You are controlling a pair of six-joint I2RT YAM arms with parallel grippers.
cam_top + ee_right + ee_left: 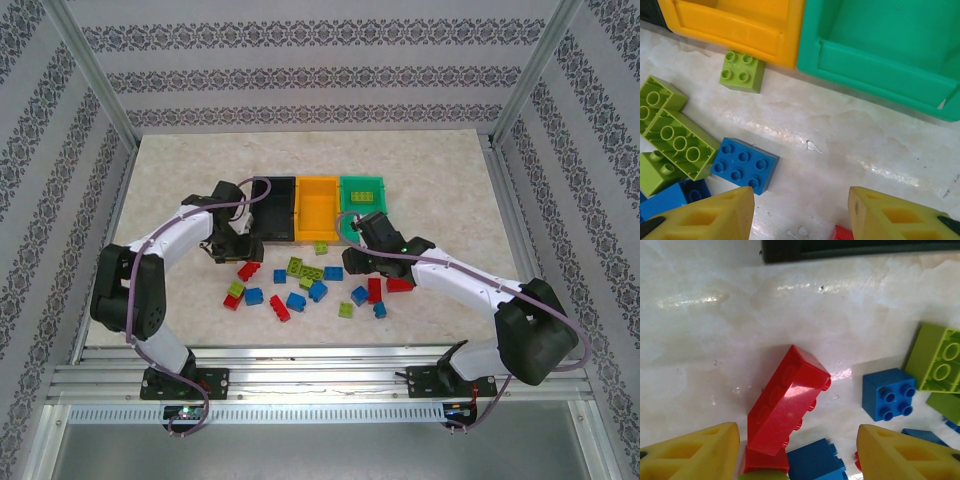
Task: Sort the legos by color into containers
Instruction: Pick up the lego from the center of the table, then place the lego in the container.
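Red, blue and lime legos (305, 285) lie scattered on the table in front of three containers in a row: a black bin (275, 205), an orange-yellow bin (318, 208) and a green bin (363, 200) that holds lime pieces. My left gripper (797, 460) is open, low over a long red brick (787, 400) that lies slanted between its yellow fingers (695, 455), with a blue brick (815, 460) beside it. My right gripper (802, 215) is open over bare table just in front of the green bin (880, 55). A blue brick (744, 165) lies by its left finger.
A small lime brick (742, 71) rests against the orange-yellow bin's front wall (740, 25). The black bin's edge (855, 247) lies just beyond the left gripper. Metal frame posts and patterned walls close in the table on three sides.
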